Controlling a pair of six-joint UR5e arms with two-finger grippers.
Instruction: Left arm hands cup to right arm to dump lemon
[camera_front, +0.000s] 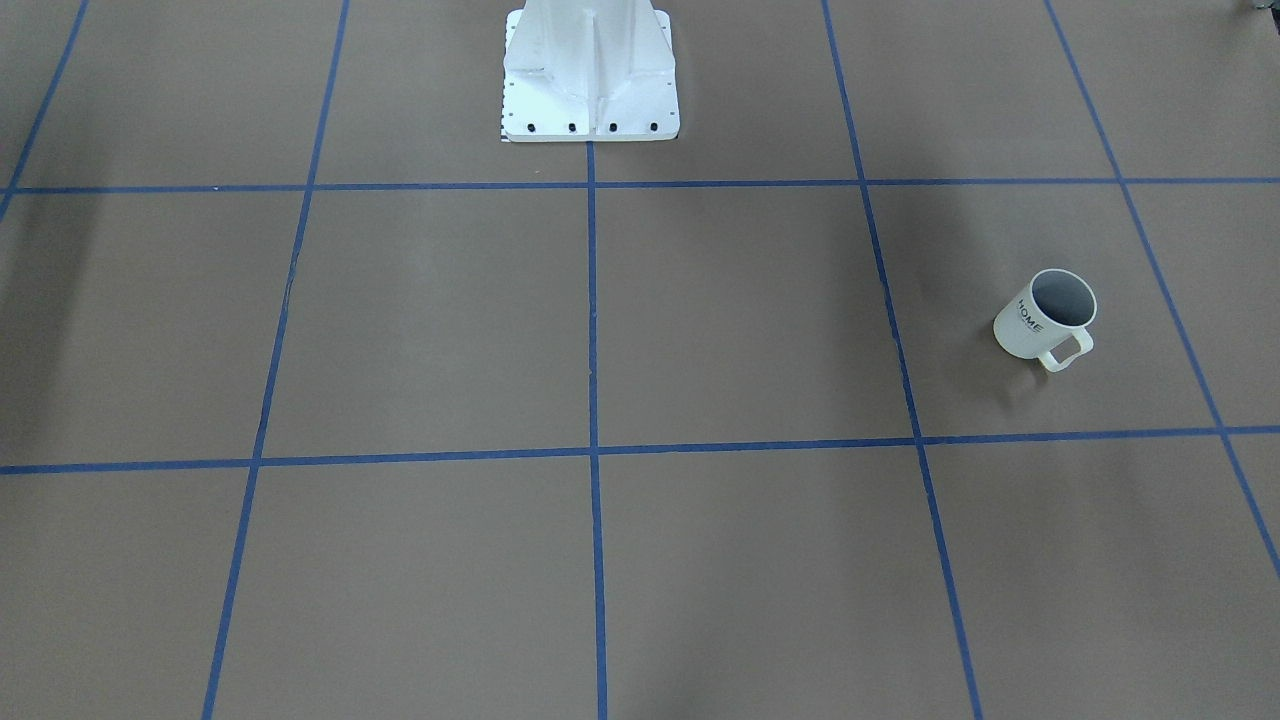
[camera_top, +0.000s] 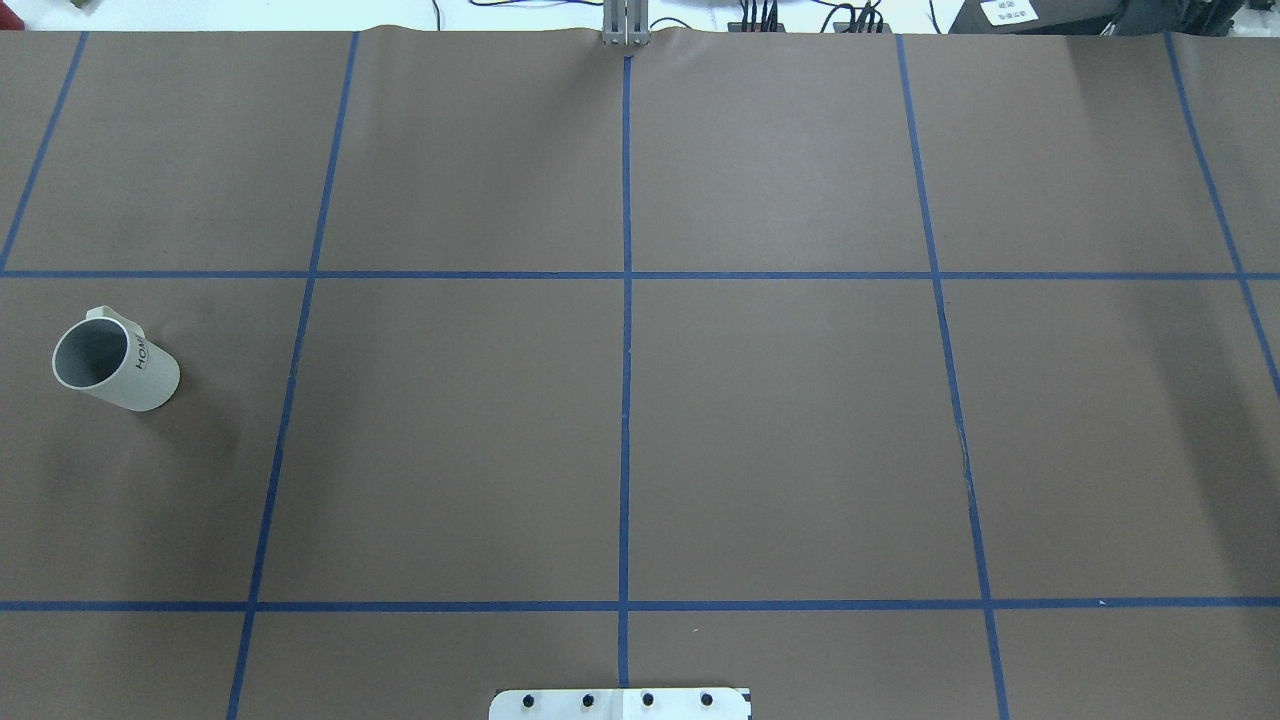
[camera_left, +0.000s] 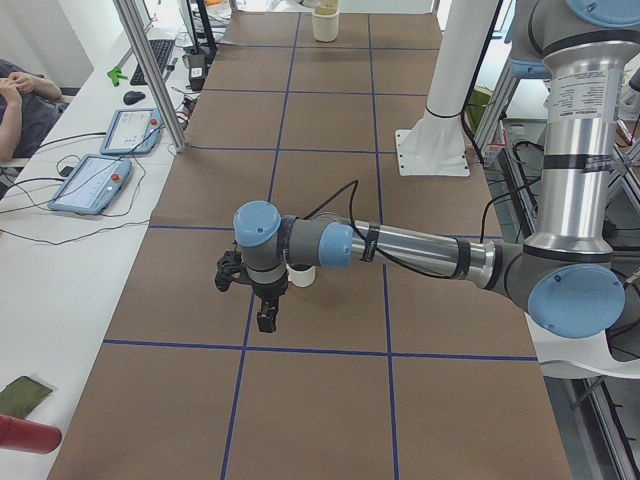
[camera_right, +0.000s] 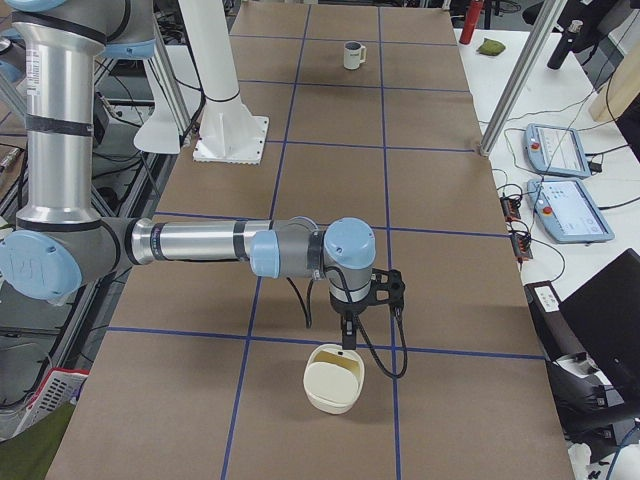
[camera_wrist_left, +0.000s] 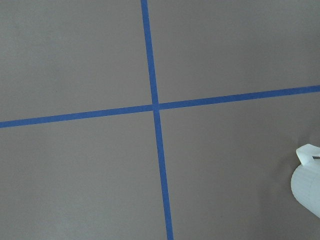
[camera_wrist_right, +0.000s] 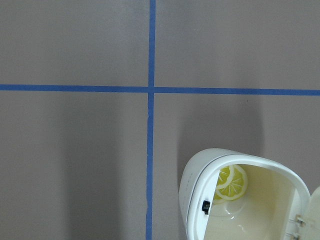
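Left arm (camera_left: 420, 250) and right arm (camera_right: 190, 242) both extend forearms horizontally.
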